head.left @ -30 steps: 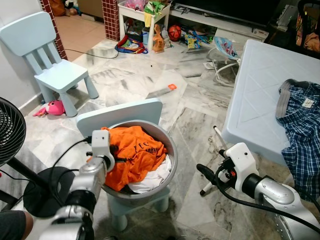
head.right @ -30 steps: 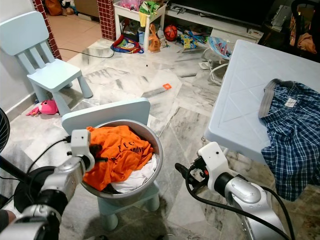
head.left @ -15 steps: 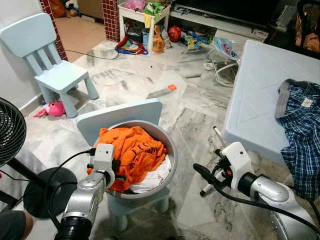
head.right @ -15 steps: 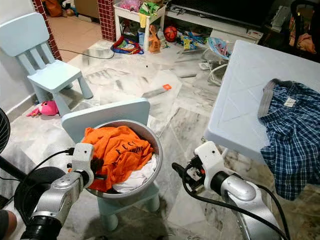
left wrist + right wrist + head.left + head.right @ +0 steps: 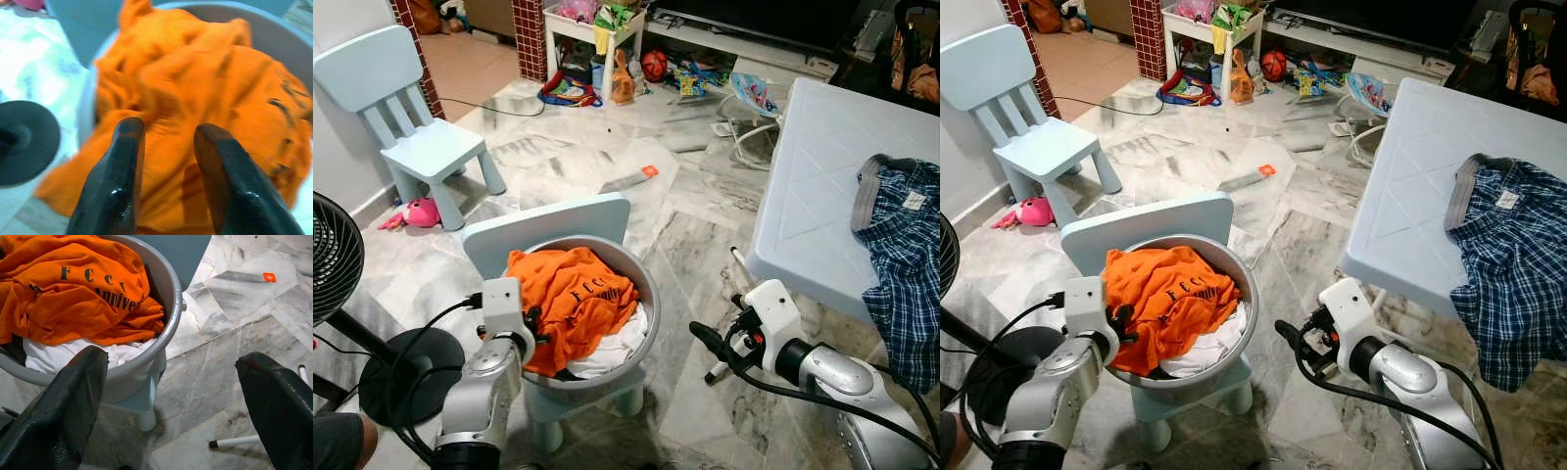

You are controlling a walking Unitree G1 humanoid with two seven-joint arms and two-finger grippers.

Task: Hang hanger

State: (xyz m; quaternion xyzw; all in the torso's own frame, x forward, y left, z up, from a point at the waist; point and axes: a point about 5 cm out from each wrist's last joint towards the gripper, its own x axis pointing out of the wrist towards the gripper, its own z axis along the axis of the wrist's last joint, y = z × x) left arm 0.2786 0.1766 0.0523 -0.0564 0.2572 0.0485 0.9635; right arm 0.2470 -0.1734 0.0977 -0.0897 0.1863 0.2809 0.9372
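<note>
Orange shirt (image 5: 570,299) is lying heaped in a grey basin (image 5: 649,286) on a small blue chair (image 5: 558,220), lower left. Left gripper (image 5: 536,323) is reaching its edge, fingers narrowly parted. Right gripper (image 5: 701,337) is hovering wide-spread over marble floor (image 5: 695,225), beside a white table (image 5: 822,166).

Home living room: marble floor (image 5: 695,225), scattered toys (image 5: 651,64), child's chair (image 5: 406,108), laundry basin (image 5: 641,284).
</note>
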